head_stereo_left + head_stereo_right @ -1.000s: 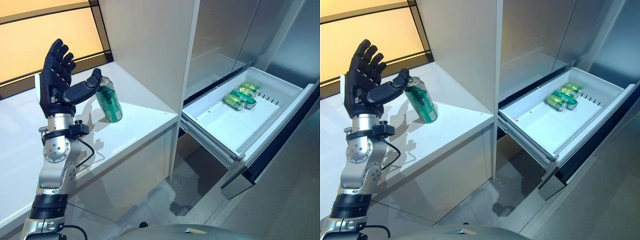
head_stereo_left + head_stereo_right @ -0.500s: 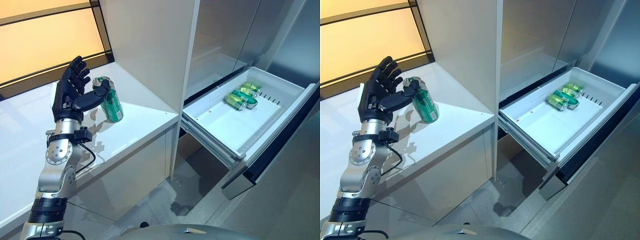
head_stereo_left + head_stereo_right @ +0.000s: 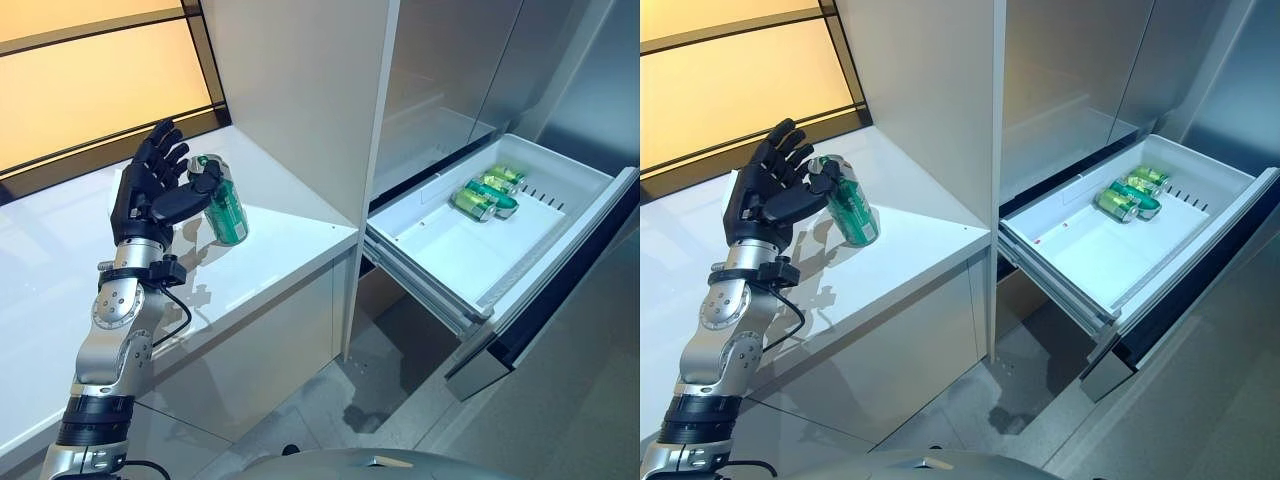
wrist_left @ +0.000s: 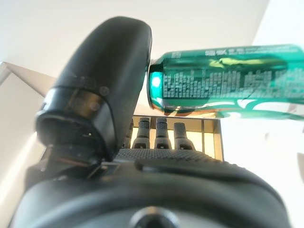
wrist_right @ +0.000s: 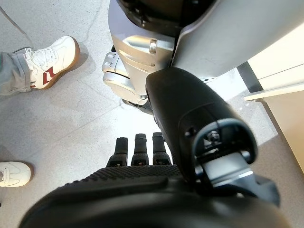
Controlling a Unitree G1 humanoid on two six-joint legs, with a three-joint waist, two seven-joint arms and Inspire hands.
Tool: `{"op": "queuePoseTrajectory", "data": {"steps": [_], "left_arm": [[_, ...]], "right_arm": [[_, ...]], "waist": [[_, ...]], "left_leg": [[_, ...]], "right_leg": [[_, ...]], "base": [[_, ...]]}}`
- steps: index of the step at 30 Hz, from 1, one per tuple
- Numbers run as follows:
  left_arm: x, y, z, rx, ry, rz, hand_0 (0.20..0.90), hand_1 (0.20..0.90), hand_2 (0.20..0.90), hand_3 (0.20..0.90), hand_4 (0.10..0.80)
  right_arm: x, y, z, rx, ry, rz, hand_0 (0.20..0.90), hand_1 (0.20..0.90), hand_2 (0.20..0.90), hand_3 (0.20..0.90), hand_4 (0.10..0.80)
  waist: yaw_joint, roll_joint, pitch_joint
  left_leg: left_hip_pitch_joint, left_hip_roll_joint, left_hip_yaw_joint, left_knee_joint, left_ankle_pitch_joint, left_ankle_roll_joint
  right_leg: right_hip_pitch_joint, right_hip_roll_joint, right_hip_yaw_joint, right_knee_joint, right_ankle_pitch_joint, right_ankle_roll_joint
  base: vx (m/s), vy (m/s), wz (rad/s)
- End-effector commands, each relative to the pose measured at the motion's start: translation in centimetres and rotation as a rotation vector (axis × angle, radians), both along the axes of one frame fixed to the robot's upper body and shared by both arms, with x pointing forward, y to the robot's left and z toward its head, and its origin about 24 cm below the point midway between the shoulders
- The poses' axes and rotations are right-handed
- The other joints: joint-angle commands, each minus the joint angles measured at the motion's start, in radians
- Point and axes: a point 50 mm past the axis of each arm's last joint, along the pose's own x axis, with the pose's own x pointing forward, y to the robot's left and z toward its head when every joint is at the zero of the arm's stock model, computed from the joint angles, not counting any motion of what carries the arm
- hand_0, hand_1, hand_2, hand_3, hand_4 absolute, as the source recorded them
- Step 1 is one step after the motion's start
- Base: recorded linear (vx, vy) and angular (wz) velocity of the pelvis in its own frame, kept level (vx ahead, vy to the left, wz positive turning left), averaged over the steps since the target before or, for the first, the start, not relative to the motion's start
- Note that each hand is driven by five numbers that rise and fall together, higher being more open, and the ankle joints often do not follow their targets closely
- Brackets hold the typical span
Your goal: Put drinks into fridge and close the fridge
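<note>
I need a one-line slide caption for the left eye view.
Open left hand reaches a green can on the counter; fridge drawer open.

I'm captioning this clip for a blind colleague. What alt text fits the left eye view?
The robot's left hand, fingers straight, touches a green can on a white counter with its thumb. To the right, an open white fridge drawer holds more green cans at its far end.
</note>
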Motion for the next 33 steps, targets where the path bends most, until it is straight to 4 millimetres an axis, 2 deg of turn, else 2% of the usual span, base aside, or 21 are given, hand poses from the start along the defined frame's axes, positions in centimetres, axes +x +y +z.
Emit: {"op": "queuePoseTrajectory", "data": {"steps": [1,9,21,27,33], "left_arm": [[1.0,0.1,2.7,0.023,-0.108,-0.049,0.900,0.900,0.900,0.900,0.800],[0.0,0.1,5.6,-0.021,-0.346,-0.025,0.900,0.900,0.900,0.900,0.800],[-2.2,0.1,8.7,-0.028,-0.662,0.015,0.900,0.900,0.900,0.900,0.800],[-2.0,-0.1,8.5,-0.015,-0.640,-0.021,0.900,0.900,0.900,0.900,0.800],[-1.2,-1.1,7.3,0.022,-0.519,-0.118,0.900,0.900,0.900,0.900,0.800]], "right_arm": [[3.6,1.7,0.1,0.083,-0.104,-0.001,0.900,0.900,0.900,0.900,0.800],[3.3,1.9,0.0,0.090,-0.102,0.007,0.900,0.900,0.900,0.900,0.800],[2.3,2.3,-0.2,0.104,-0.097,0.021,0.900,0.900,0.900,0.900,0.800],[2.0,2.2,-0.2,0.104,-0.094,0.027,0.900,0.900,0.900,0.900,0.800],[2.4,2.0,-0.1,0.102,-0.101,0.028,0.900,0.900,0.900,0.900,0.800]], "waist": [[-0.008,-0.004,0.001],[-0.012,-0.010,-0.002],[-0.017,-0.020,-0.010],[-0.021,-0.021,-0.012],[-0.019,-0.017,-0.005]], "left_leg": [[0.028,-0.043,-0.124,0.007,-0.139,0.013],[0.029,-0.042,-0.122,0.007,-0.141,0.012],[0.034,-0.041,-0.124,0.007,-0.149,0.009],[0.035,-0.042,-0.126,0.007,-0.150,0.008],[0.035,-0.042,-0.125,0.007,-0.149,0.009]], "right_leg": [[-0.023,0.022,-0.014,0.013,-0.017,0.039],[-0.022,0.022,-0.011,0.012,-0.018,0.038],[-0.018,0.024,-0.007,0.011,-0.024,0.034],[-0.016,0.025,-0.005,0.011,-0.024,0.034],[-0.016,0.025,-0.005,0.012,-0.023,0.035]], "base": [[0.000,0.000,0.00],[0.000,0.000,0.00],[0.000,0.000,0.00],[0.000,0.000,0.00],[0.000,0.000,0.00]]}}
